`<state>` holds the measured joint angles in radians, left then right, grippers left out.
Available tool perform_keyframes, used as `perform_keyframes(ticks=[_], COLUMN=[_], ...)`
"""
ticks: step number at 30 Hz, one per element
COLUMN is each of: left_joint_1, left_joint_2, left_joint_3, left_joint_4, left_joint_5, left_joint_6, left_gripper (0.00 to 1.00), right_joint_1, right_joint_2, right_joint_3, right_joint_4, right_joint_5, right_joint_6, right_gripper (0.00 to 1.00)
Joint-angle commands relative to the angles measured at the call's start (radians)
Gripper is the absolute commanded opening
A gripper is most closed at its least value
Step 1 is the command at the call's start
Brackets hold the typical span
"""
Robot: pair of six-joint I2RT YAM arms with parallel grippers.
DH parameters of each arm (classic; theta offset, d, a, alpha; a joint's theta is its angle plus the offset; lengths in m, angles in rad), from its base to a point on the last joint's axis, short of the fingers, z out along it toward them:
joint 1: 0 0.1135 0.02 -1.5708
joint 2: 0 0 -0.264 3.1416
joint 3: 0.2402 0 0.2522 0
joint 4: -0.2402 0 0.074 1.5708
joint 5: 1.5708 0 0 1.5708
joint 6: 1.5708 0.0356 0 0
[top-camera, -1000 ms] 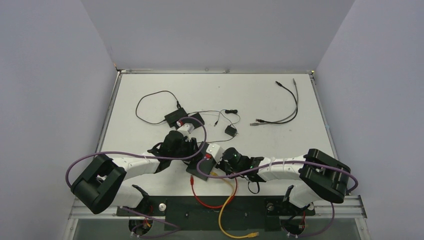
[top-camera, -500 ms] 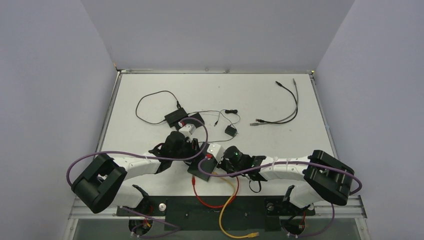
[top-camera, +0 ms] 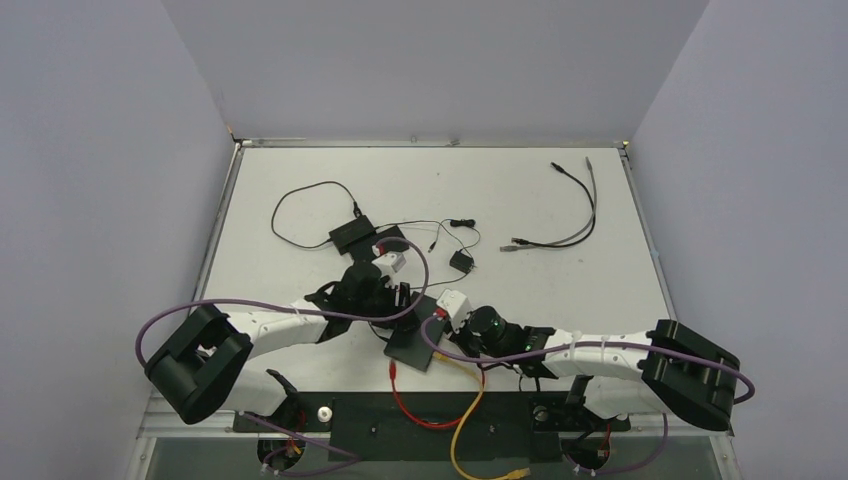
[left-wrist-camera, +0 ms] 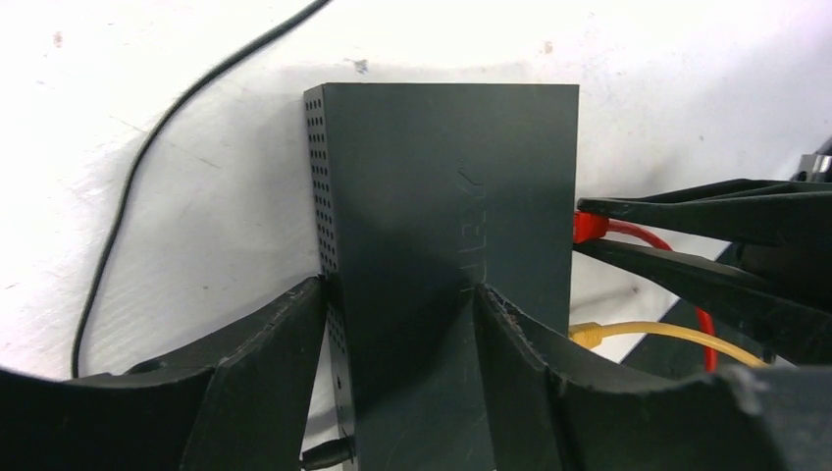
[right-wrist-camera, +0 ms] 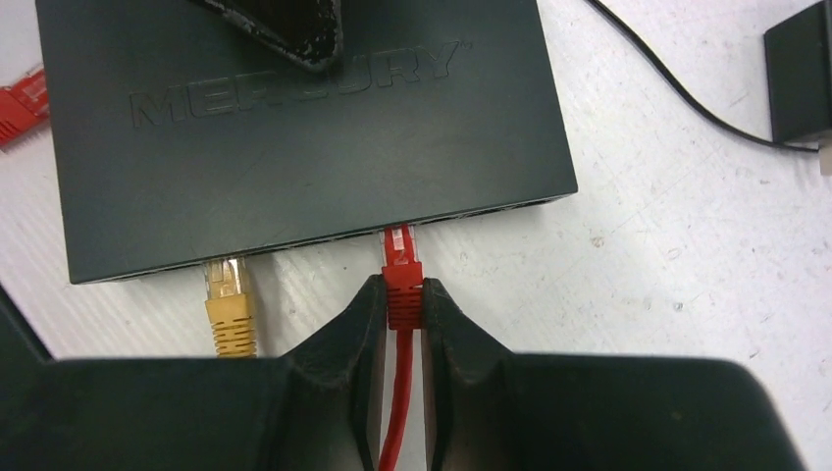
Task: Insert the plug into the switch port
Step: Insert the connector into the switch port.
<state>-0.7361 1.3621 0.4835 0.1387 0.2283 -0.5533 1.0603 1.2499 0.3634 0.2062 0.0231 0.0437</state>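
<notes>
The black switch [top-camera: 412,347] lies near the table's front edge, and it also shows in the left wrist view [left-wrist-camera: 446,216] and the right wrist view [right-wrist-camera: 294,128]. My left gripper [top-camera: 398,300] [left-wrist-camera: 397,294] is half open around the switch's back end, one finger on its top face and one at its perforated side. My right gripper [top-camera: 441,330] [right-wrist-camera: 402,294] is shut on the red plug [right-wrist-camera: 403,287], whose tip sits in a port on the switch's front face. The red plug also shows in the left wrist view [left-wrist-camera: 589,227]. A yellow plug [right-wrist-camera: 227,299] sits in a port to its left.
The red cable [top-camera: 425,415] and the yellow cable [top-camera: 462,425] hang over the front edge. A second black box [top-camera: 352,233] with thin cables and a small black adapter [top-camera: 461,263] lie behind. Two loose cables [top-camera: 570,215] lie far right. Another red plug [right-wrist-camera: 15,110] lies beside the switch.
Both grippers and the switch have shifted right and a little toward the front edge. The right arm has stretched out lower along the front. The left gripper has opened wider; the right grip is unchanged.
</notes>
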Motion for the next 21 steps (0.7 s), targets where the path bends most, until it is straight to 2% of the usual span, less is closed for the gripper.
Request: perform_keyframes(ticks=[1,6,11,21], left_joint_1=[-0.032,-0.004,0.065,0.122], left_joint_2=[-0.048,-0.108,-0.219,-0.44], left_joint_3=[0.09,0.134,0.139,0.146], left_joint_4=[-0.053,-0.155,-0.219,-0.346], left_joint_5=[0.089,-0.026,-0.052,-0.073], left_joint_6=[-0.015,-0.005,-0.029,-0.021], left_gripper=[0.56,0.6,0.61,0.66], right_joint_1=[0.011,0.012,0.011,0.012], right_joint_2=[-0.096,-0.164,-0.244,-0.384], right_joint_3=[-0.027,-0.052,-0.074,-0.042], right_joint_4=[0.215,0.132,0.074,-0.007], right_joint_5=[0.1,0.206,0.343,0.396], right_joint_6=[0.124,0.205,0.285,0.262], right_gripper=[0.0,0.0,0.0,0.0])
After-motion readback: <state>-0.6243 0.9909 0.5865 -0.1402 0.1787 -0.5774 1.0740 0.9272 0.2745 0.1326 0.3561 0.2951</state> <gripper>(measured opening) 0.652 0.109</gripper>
